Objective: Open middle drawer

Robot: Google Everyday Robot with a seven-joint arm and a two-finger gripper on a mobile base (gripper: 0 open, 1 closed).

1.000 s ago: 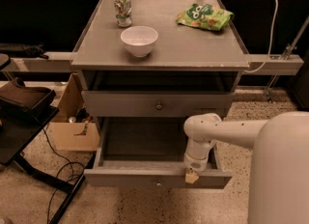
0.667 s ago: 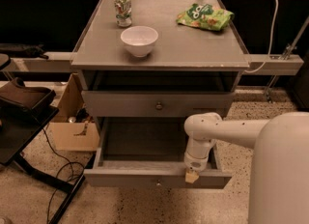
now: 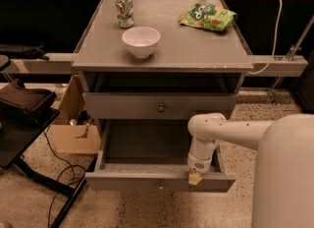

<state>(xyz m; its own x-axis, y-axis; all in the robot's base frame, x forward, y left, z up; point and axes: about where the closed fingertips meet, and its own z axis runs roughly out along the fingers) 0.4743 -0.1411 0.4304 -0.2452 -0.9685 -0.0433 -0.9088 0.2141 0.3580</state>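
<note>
Camera view, single moment. Middle drawer (image 3: 142, 183) stands pulled well out of the cabinet, its floor bare and fully exposed, its knob (image 3: 161, 186) at the centre of the front panel. Top drawer (image 3: 122, 106) above it sits closed, with a dark recess between it and the surface (image 3: 196, 52). Lowest drawer: hidden under the pulled-out one, not visible.

Gripper (image 3: 195, 177) points down at the right part of the middle drawer's front edge, its tan tip touching or just over the rim. Spread or closed: cannot tell from this angle. It is not at the knob. White arm (image 3: 230, 129) reaches in from the right.

Change over the last second: none that I can detect. Drawer extension, arm pose and gripper position all match. Nothing on the surface has moved: bowl (image 3: 141, 41), can (image 3: 124, 10), green bag (image 3: 207, 16).

Judgement: pulling looks finished and the drawer rests at or near full travel. Task looks essentially complete; what remains is probably to lift clear without nudging the front panel back in.
</note>
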